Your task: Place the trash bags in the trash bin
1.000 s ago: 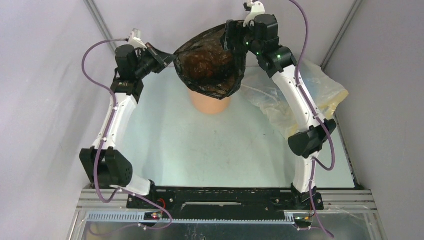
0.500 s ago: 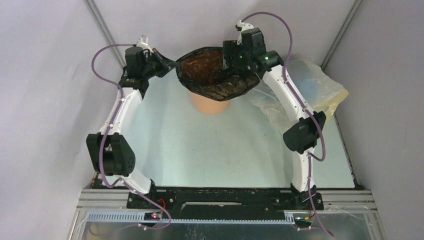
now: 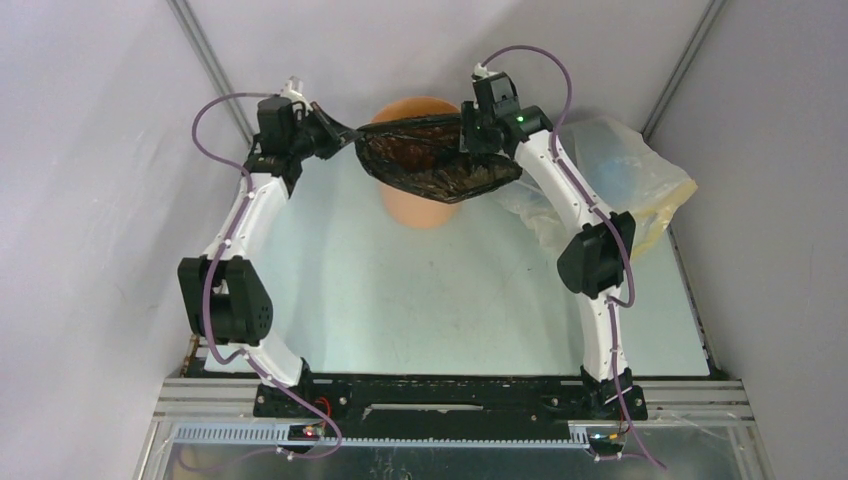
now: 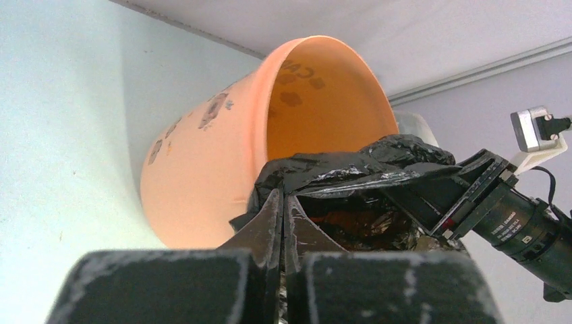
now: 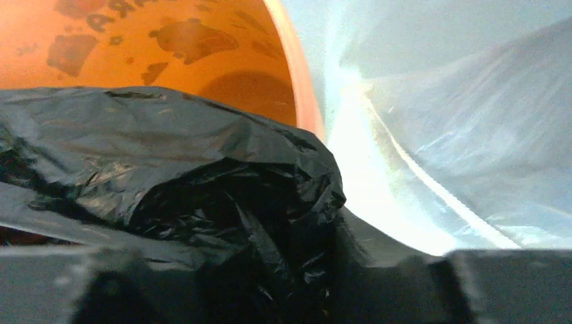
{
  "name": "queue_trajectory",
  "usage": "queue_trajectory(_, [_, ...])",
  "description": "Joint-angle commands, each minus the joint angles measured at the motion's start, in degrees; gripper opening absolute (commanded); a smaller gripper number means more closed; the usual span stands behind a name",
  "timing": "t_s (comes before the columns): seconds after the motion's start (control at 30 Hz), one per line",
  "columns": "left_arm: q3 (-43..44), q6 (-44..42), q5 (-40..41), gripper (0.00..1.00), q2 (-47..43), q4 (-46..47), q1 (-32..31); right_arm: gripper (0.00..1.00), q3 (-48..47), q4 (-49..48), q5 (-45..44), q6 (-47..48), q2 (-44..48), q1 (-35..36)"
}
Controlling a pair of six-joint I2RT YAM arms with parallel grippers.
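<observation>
Change: over the last second both arms have come down. The bag, which ballooned high over the bin, now hangs lower and flatter, and the bin's far rim shows behind it.
Bag: it is stretched between your two grippers and sags across the near part of the bin's mouth. From these views it does not look to be inside yet.
Left gripper: closed tight on the bag's left edge.
Right gripper: it sits at the bag's right edge with plastic bunched between its fingers. You cannot tell whether the jaws clamp it or only cradle it.
Bin: upright at the back of the bench, with a yellowish bag lying just to its right.
Meaning: the lowering looks well begun, but the bag's belly seems to sit nearer you than the bin's centre.
Next: you probably need to carry both edges further back before letting go.
Risk: if the right side slips first, the bag may swing left and drape down the outside wall.
</observation>
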State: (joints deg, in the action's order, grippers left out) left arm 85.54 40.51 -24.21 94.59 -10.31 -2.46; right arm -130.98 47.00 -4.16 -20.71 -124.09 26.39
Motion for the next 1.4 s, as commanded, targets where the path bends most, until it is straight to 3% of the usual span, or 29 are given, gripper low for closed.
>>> queue_trajectory(0.0, [-2.6,-0.2,-1.6,0.0,-2.2,2.7,-0.6,0.32,-1.9,1.4,-0.2,-0.5,2.4,0.4])
queue_trajectory(0.1, [-5.7,0.4,-2.1,0.0,-5.0,3.6,-1.8,0.13,-1.3,3.2,0.4,0.5,5.0,0.5])
queue_trajectory(0.2, [-8.9,1.3,-2.2,0.0,-8.7,4.7,-3.7,0.0,-0.5,7.2,1.2,1.7,7.4,1.0])
queue_trajectory(0.4, [-16.5,1.0,-2.5,0.0,-18.6,4.8,-8.4,0.0,15.8,7.4,-2.0,3.3,19.6,4.1])
queue_trajectory(0.63, [-32.7,1.3,-2.5,0.0,-34.0,4.3,-14.3,0.0,40.7,7.2,-14.3,2.4,39.8,11.1])
queue_trajectory(0.87, [-43.3,1.4,-2.8,0.0,-46.6,-0.3,-17.0,0.12,49.0,15.2,-23.4,-3.7,51.9,20.1])
queue_trajectory(0.93, [-44.0,1.2,-2.7,0.0,-48.0,-1.2,-17.0,0.21,49.0,16.5,-23.9,-5.1,52.2,21.9])
queue_trajectory(1.07, [-44.2,1.4,-4.5,0.0,-48.1,-1.4,-17.0,0.53,49.3,15.7,-24.4,-5.8,53.7,23.9])
queue_trajectory(1.17, [-43.0,1.3,-4.5,0.0,-49.3,-2.7,-17.0,0.67,48.7,15.4,-24.6,-4.7,55.8,24.5])
queue_trajectory(1.37, [-37.9,-1.9,-0.4,0.0,-51.2,-10.0,-17.0,0.72,43.4,19.4,-24.7,-2.5,57.7,25.0])
